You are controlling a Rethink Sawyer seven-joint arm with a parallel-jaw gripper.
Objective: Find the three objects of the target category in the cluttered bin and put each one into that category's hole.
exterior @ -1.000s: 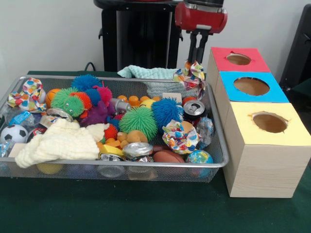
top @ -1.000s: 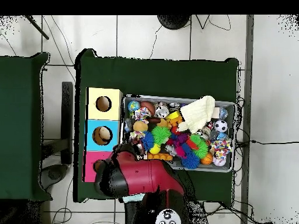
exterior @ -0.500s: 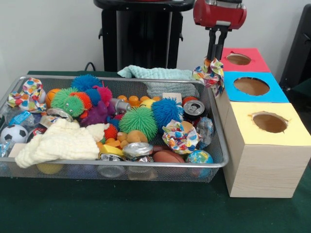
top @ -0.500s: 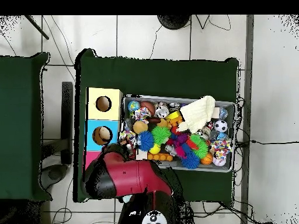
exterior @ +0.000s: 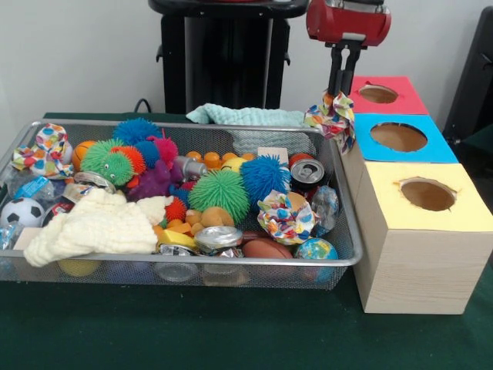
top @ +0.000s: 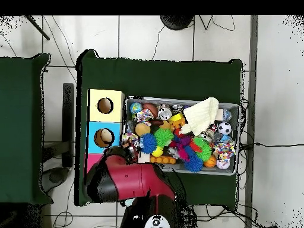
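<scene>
Unchanged over the last half second, though a second ago the arm hung back over the bin's far corner. Near: tabletop point(exterior: 231, 331), green, bare in front. Wire bin point(exterior: 350, 250), crowded to the rim; a second patterned bow point(exterior: 285, 217) lies by the near right corner, a third point(exterior: 40, 152) far left. Beyond: pincer point(exterior: 340, 91) clamped on a patterned fabric bow point(exterior: 331, 117), lifted clear of the rim so nothing snags, just beside the blue box point(exterior: 400, 137) and red box point(exterior: 379, 94). The blue box's hole is unobstructed from above.
</scene>
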